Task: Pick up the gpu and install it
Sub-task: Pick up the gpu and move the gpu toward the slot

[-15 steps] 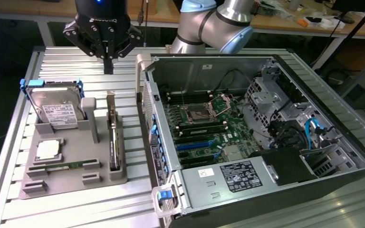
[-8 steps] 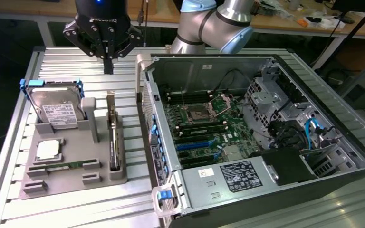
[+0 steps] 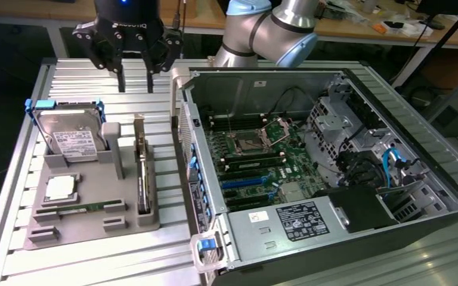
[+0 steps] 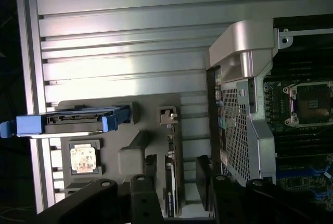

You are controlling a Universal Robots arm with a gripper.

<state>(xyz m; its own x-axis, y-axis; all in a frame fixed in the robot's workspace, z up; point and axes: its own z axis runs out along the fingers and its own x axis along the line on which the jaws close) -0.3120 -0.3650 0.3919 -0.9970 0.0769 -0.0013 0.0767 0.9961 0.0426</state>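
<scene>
You are lining up to grab the gpu (image 3: 141,173), and you are not touching it yet. Your gripper (image 3: 135,89) is hanging high above the tray (image 3: 86,229). Its two fingers (image 4: 151,174) are standing wide apart with nothing between them.

The gpu is sitting in the long slot on the tray's side, the side closest to the case (image 3: 213,238). It is standing up on its thin edge, not lying flat. Its long way is running along the tray's long side. Its silver end seems to be pointing to the tray's end where the drive (image 3: 70,140) is sitting, but that part is hard to see well.

To do this step well, I think you are wanting one finger on each flat face of the card, so the fingers squeeze across its thin way. In the wrist view the card is showing between the two fingers, so you are looking close to lined up. You are best going straight down onto the tray and slowly. The slot walls are hugging the card, so a tilted grab could make it stick. The tray's side post next to the card is close too, so you are needing to keep the finger on that side clear of it.
</scene>
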